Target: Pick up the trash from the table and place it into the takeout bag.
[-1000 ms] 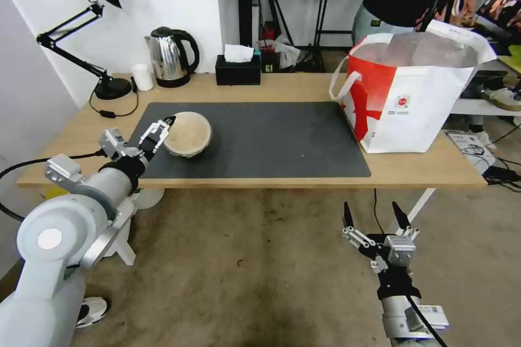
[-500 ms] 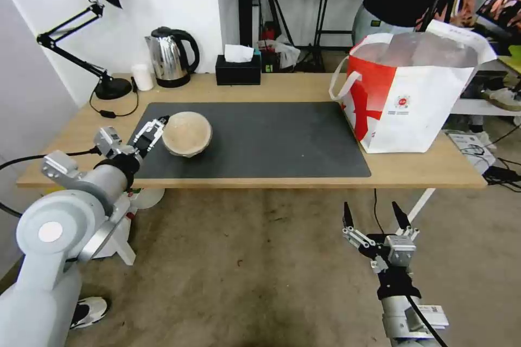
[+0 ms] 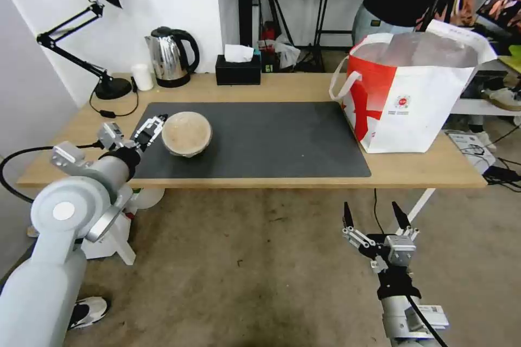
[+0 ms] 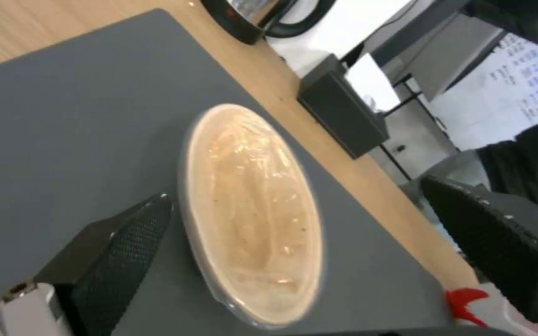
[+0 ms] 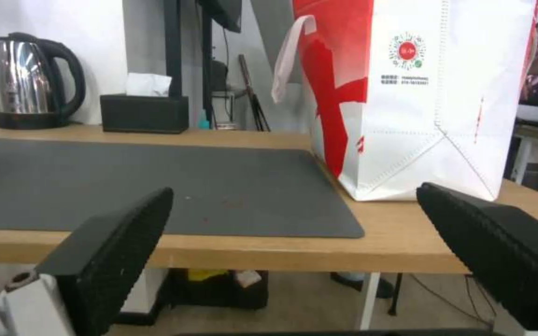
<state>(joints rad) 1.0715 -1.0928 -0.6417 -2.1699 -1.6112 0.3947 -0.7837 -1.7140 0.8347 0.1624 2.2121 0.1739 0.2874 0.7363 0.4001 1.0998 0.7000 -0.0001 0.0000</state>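
Beige round bowl (image 3: 186,133) sat on the left part of the dark grey mat (image 3: 260,141), upright, its mouth covered by clear film in the left wrist view (image 4: 253,219). The left gripper (image 3: 153,126) was at the bowl's left rim with its fingers spread apart and nothing gripped; one finger (image 4: 126,242) lay just beside the near rim, the other (image 4: 506,242) stood well clear on the far side. Compared with one second earlier, the bowl had stayed level and unmoved, and the left arm had drawn back slightly. The takeout bag (image 3: 412,97) stood upright at the right end of the table (image 3: 423,165). The right gripper (image 3: 374,217) hung below the table edge, fingers released, unchanged.
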